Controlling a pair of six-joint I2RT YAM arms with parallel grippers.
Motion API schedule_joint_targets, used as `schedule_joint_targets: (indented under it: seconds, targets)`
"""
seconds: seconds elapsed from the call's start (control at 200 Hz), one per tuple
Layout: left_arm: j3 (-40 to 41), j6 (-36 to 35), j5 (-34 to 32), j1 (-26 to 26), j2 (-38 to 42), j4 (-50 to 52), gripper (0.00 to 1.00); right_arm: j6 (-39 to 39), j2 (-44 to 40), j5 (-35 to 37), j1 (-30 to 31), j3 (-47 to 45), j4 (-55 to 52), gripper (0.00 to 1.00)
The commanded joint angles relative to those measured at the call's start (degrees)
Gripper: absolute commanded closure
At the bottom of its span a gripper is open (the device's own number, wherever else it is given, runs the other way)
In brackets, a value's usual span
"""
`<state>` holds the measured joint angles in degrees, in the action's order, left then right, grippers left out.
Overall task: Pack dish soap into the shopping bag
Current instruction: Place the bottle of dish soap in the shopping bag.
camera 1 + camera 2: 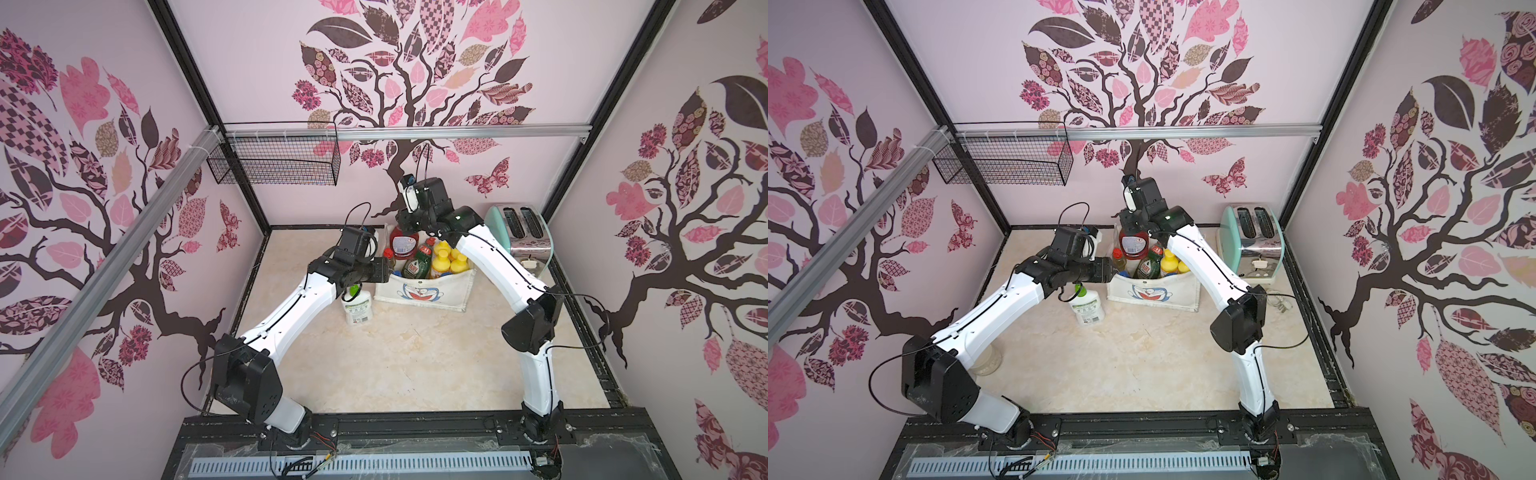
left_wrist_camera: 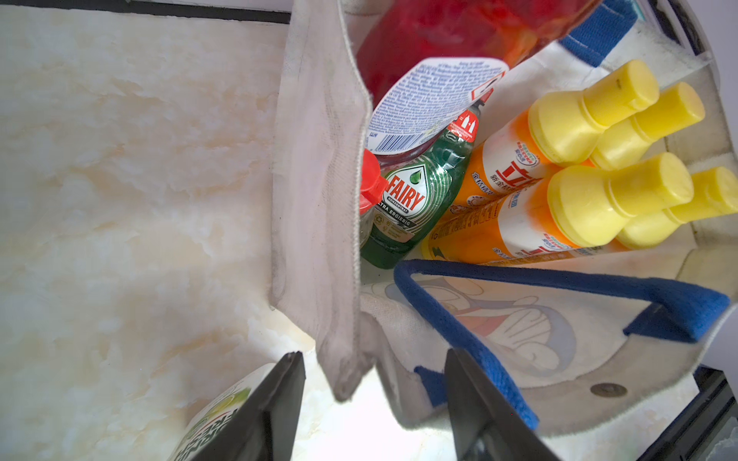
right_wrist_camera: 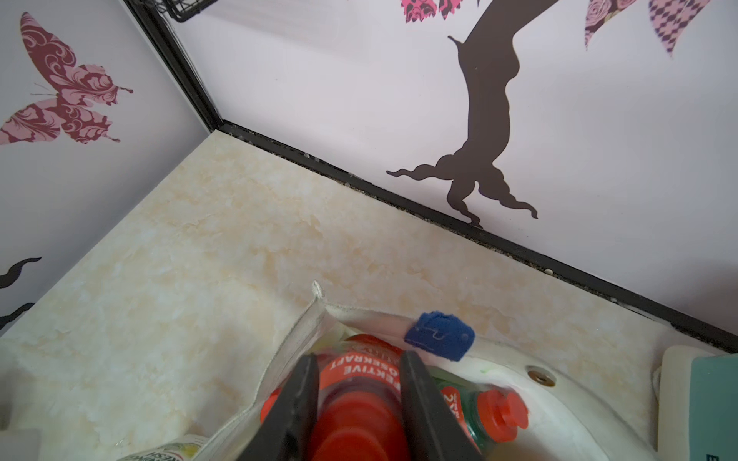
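The white shopping bag [image 1: 424,291] [image 1: 1154,293] with the blue cat face stands at the back of the table. Upright inside it are orange dish soap bottles with yellow caps [image 1: 446,259] [image 2: 579,199], a dark green one [image 1: 417,266] [image 2: 411,199] and a yellow-green one [image 1: 388,254]. My right gripper [image 3: 358,355] [image 1: 405,226] is shut on the neck of the red bottle [image 3: 359,411] [image 1: 404,243], held over the bag's back left corner. My left gripper [image 2: 373,352] is open at the bag's left end, with the cloth corner between its fingers. The white bottle [image 1: 356,305] [image 1: 1087,309] stands beside it on the table.
A mint-green toaster [image 1: 519,232] stands right of the bag, its plug and cord [image 1: 1277,301] lying in front. A black wire basket [image 1: 274,160] hangs on the back wall at the left. The marble tabletop [image 1: 415,365] stretches in front of the bag.
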<state>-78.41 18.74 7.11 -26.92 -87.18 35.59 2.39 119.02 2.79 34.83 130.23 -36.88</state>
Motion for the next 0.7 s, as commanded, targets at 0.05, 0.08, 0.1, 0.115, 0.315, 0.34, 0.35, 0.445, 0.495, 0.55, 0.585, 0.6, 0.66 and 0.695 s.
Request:
schedule_joint_targets:
  seconds: [0.05,0.08,0.1,0.115,0.315,0.34,0.35,0.445,0.495,0.55,0.585,0.6,0.66,0.695]
  targets:
    - [-3.4,-1.3,0.0,0.5,2.1,3.9,0.36,2.5,-6.1,-7.8,0.4,-1.5,7.1,1.0]
    - [-3.6,-1.3,0.0,0.7,2.5,3.7,0.35,2.9,-6.1,-8.3,0.4,-1.6,7.1,1.0]
    - [-3.7,-1.3,0.0,0.8,2.7,3.7,0.34,3.2,-6.1,-8.5,0.4,-1.6,7.1,1.0]
    - [-3.7,-1.3,0.1,1.0,2.7,3.6,0.34,3.4,-6.1,-8.7,0.5,-1.6,7.1,1.0]
    - [-3.8,-0.9,2.0,2.2,3.1,3.5,0.33,5.7,-7.4,-12.0,0.7,-4.6,9.3,1.0]
    - [-3.8,-0.7,2.3,2.4,3.2,3.4,0.33,5.8,-7.6,-12.1,0.7,-5.1,9.6,1.0]
    - [-3.7,-0.7,2.4,2.5,3.2,3.5,0.33,5.8,-7.7,-12.2,0.7,-5.3,9.7,1.0]
    - [-3.6,-0.5,3.5,3.3,3.9,3.3,0.33,6.2,-8.2,-12.4,1.1,-6.9,10.4,1.0]
    - [-3.3,-0.6,3.6,3.5,4.4,3.3,0.33,6.5,-8.4,-12.8,1.3,-8.3,11.1,1.0]
    - [-3.2,-0.9,3.6,3.7,5.0,3.2,0.33,6.8,-8.8,-13.1,1.5,-9.9,12.2,1.0]
    - [-3.2,-1.1,3.6,3.7,5.3,3.1,0.33,7.0,-8.9,-13.2,1.6,-10.7,12.8,1.0]
    - [-3.2,-1.1,3.6,3.8,5.3,3.1,0.33,7.1,-8.9,-13.2,1.6,-11.1,13.1,1.0]
    - [-3.2,-1.3,3.7,3.9,5.4,3.2,0.32,7.3,-9.0,-13.0,1.7,-12.4,14.3,1.0]
    - [-3.3,-1.3,4.1,3.8,5.5,3.3,0.32,7.3,-9.0,-13.0,1.7,-13.1,15.1,1.0]
